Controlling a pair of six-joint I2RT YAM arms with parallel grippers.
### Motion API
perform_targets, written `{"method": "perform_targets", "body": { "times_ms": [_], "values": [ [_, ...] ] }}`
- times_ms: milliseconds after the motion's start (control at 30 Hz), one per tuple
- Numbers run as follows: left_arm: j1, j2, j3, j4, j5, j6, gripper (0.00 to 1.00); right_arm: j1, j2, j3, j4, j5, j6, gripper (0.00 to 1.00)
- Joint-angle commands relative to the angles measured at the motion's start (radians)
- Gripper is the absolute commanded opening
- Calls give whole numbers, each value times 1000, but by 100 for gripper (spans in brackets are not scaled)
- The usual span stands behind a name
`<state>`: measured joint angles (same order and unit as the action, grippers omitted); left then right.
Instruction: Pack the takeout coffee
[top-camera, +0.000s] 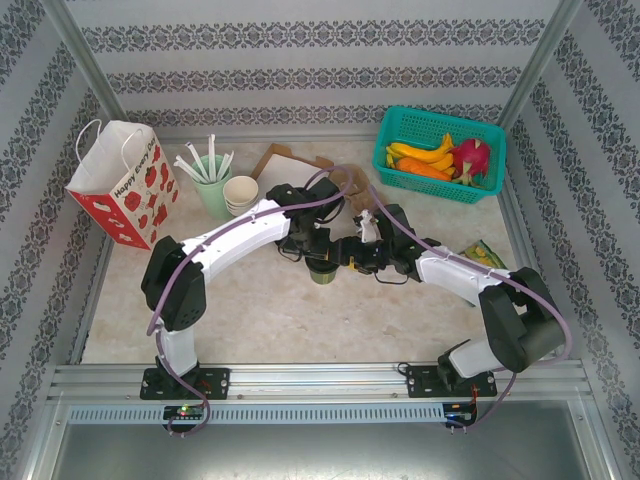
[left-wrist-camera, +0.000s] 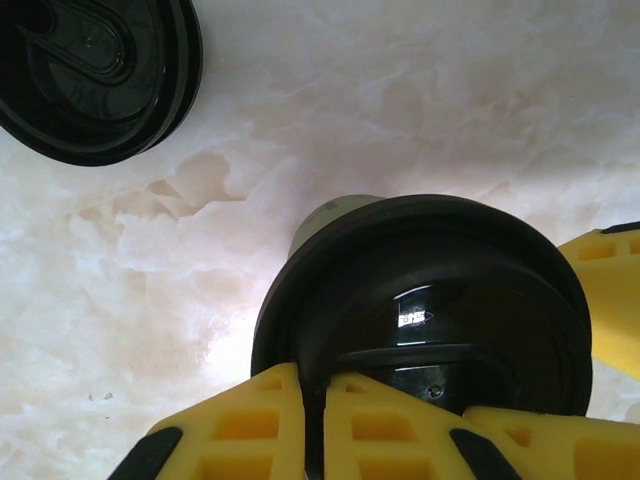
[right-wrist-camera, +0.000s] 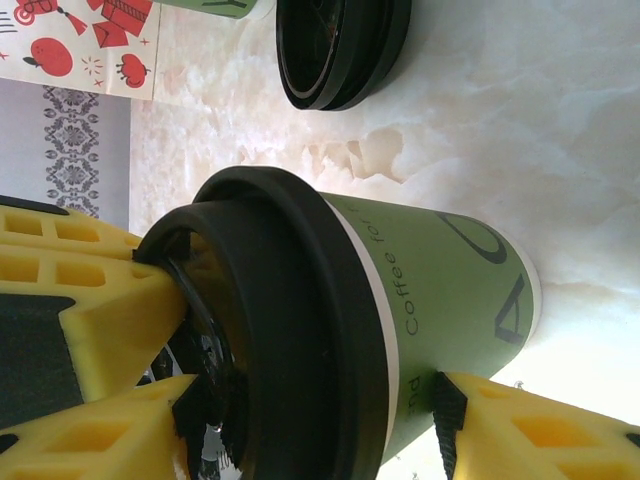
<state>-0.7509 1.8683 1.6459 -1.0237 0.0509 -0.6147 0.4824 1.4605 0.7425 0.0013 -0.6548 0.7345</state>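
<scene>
Green paper cup (top-camera: 322, 272) with round black plastic lid (left-wrist-camera: 430, 310) is stood mid-table (top-camera: 250, 320); left gripper (left-wrist-camera: 315, 400) is clenched on the lid's rim from twelve o'clock; whether right gripper (top-camera: 350, 257), at three o'clock, grasps cannot be told; lid-seating is judged in hand; a firm side grasp is needed next.

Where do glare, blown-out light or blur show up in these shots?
Left wrist: a white glint on the black lid, yellow fingers soft. Right wrist: table blown out beside the green cup. Top external: even light, sharp.
</scene>
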Motion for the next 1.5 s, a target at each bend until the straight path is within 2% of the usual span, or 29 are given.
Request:
{"method": "perform_targets", "body": {
  "times_ms": [0,167,433,500,567,733,833,867,900,1000,1200,1467],
  "values": [
    [-5,-41,-28,97,51,3,13,18,41,-4,-83,102,2,62],
    [8,-111,-69,184,98,9,23,19,38,5,-95,107,0,62],
    [37,-211,-147,275,113,-3,26,22,35,21,-97,101,-1,63],
    [51,-251,-188,302,85,-29,36,24,32,30,-97,98,0,64],
    [65,-290,-229,320,45,-54,42,25,27,39,-100,100,-1,66],
    [119,-363,-316,282,-87,-161,65,25,19,69,-113,101,-14,69],
    [151,-400,-370,257,-142,-229,81,24,9,85,-120,102,-17,71],
    [159,-411,-391,248,-162,-250,94,24,4,92,-125,104,-18,72],
    [167,-416,-407,239,-179,-268,100,24,0,97,-126,101,-20,73],
    [190,-426,-461,235,-193,-310,99,23,-16,108,-126,99,-25,77],
    [206,-398,-538,285,-129,-347,99,28,-41,142,-184,151,-70,98],
    [206,-308,-547,339,-16,-369,99,94,-40,215,-329,328,-154,98]
  ]
}}
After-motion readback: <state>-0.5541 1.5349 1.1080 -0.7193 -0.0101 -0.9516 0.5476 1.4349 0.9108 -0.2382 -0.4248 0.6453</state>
